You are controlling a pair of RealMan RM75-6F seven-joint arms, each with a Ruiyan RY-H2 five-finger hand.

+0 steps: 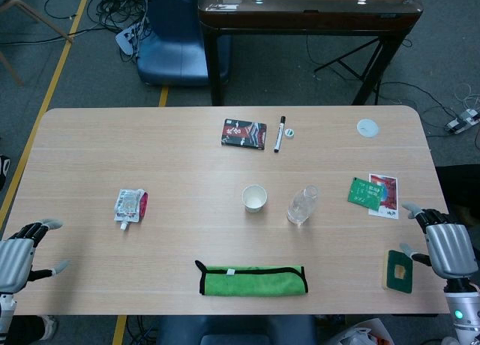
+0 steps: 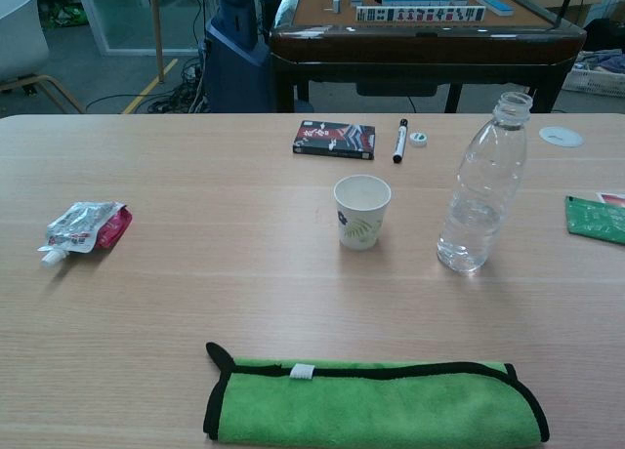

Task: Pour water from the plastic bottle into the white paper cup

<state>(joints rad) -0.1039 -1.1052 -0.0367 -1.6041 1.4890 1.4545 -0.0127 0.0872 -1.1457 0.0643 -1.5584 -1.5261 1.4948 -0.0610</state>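
Observation:
A clear plastic bottle (image 1: pixel 302 205) (image 2: pixel 482 183) stands upright and uncapped near the table's middle, with a little water in its lower part. Just to its left stands the white paper cup (image 1: pixel 254 198) (image 2: pixel 361 211), upright, with a leaf print on its side. My left hand (image 1: pixel 21 259) hovers at the table's near left edge, fingers apart, holding nothing. My right hand (image 1: pixel 444 242) sits at the near right edge, also spread and empty. Both hands are far from the bottle and cup. The chest view shows neither hand.
A folded green cloth (image 1: pixel 253 279) (image 2: pixel 376 404) lies at the front centre. A snack pouch (image 1: pixel 130 205) (image 2: pixel 82 226) lies left. A dark box (image 1: pixel 244 133), marker (image 1: pixel 280 133) and small cap (image 1: pixel 289 133) sit behind the cup. Green cards (image 1: pixel 366 191) and a green-edged block (image 1: pixel 398 270) lie right; a white lid (image 1: pixel 367 127) far right.

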